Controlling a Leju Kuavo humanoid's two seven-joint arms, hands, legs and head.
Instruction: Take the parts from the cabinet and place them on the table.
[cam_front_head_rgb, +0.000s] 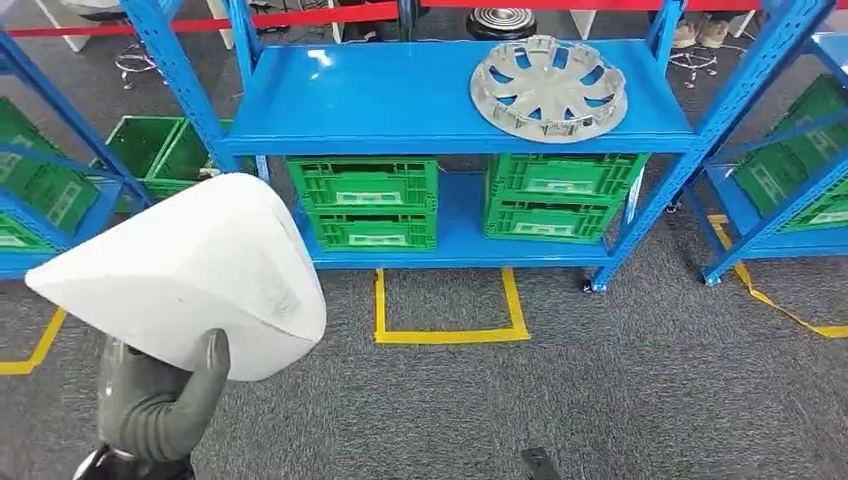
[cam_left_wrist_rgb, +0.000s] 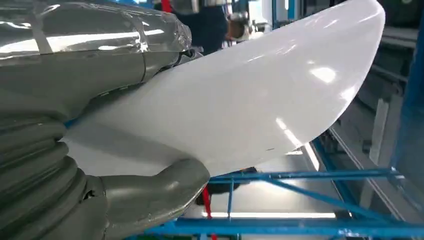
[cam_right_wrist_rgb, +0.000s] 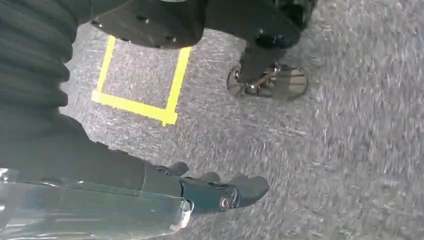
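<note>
My left hand (cam_front_head_rgb: 160, 395) grips a large white curved shell part (cam_front_head_rgb: 190, 275) from below, low at the left of the head view, thumb pressed on its near face. The left wrist view has the same white part (cam_left_wrist_rgb: 250, 95) glossy and close, clamped between my left hand's (cam_left_wrist_rgb: 95, 165) thumb and upper fingers. A silver wheel cover (cam_front_head_rgb: 548, 88) lies flat on the top shelf of the blue rack (cam_front_head_rgb: 400, 100), to the right. My right hand (cam_right_wrist_rgb: 200, 192) hangs over grey carpet, fingers loosely extended, holding nothing.
Green crates (cam_front_head_rgb: 365, 200) (cam_front_head_rgb: 560, 195) fill the rack's lower shelf. More blue racks with green bins (cam_front_head_rgb: 40, 190) (cam_front_head_rgb: 810, 150) stand at both sides. A yellow tape square (cam_front_head_rgb: 450, 310) marks the grey carpet before the rack. Stools stand behind a red barrier (cam_front_head_rgb: 300, 15).
</note>
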